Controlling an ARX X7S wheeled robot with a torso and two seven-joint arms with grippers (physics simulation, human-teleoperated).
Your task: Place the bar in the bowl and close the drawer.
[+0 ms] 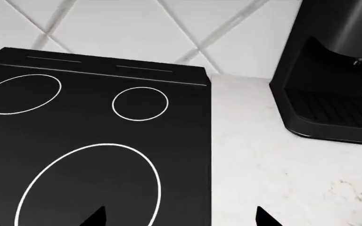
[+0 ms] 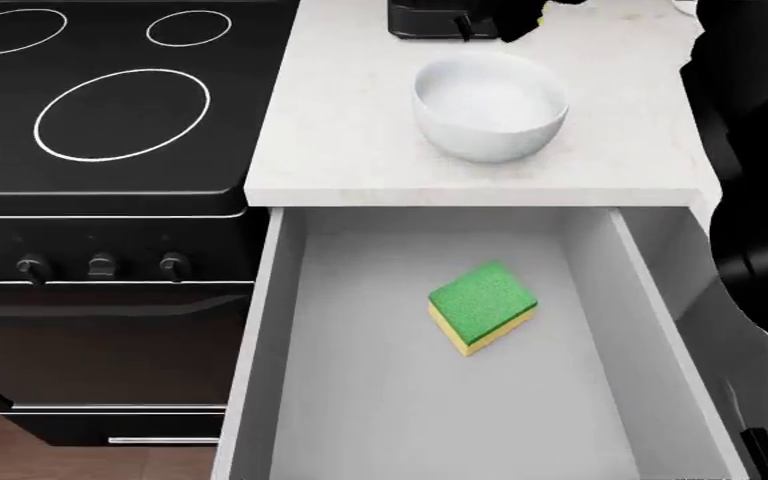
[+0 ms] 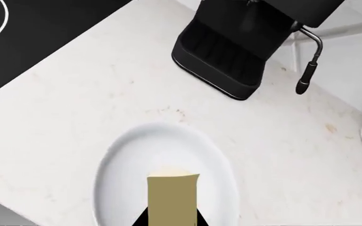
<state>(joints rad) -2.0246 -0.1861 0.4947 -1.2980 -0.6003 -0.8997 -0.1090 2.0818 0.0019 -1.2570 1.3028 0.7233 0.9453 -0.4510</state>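
The bar (image 3: 173,197) shows only in the right wrist view: it is held between the dark fingertips of the right gripper (image 3: 171,217), which is closed on its near end. Its long axis runs straight out from the gripper, and its free end points over the inside of the bowl (image 3: 124,160), toward the coffee machine (image 3: 231,52) at the back of the counter (image 3: 74,103). Whether the bar touches the bowl cannot be told. In the head view the bowl (image 2: 491,105) stands near the front edge of the counter (image 2: 344,140), above the drawer (image 2: 357,380), which is pulled wide open. A sponge (image 2: 482,307) lies in the middle of the drawer floor. The left gripper (image 1: 181,219) hangs over the stove (image 1: 93,141) near its edge with the counter, its two fingertips wide apart and holding nothing.
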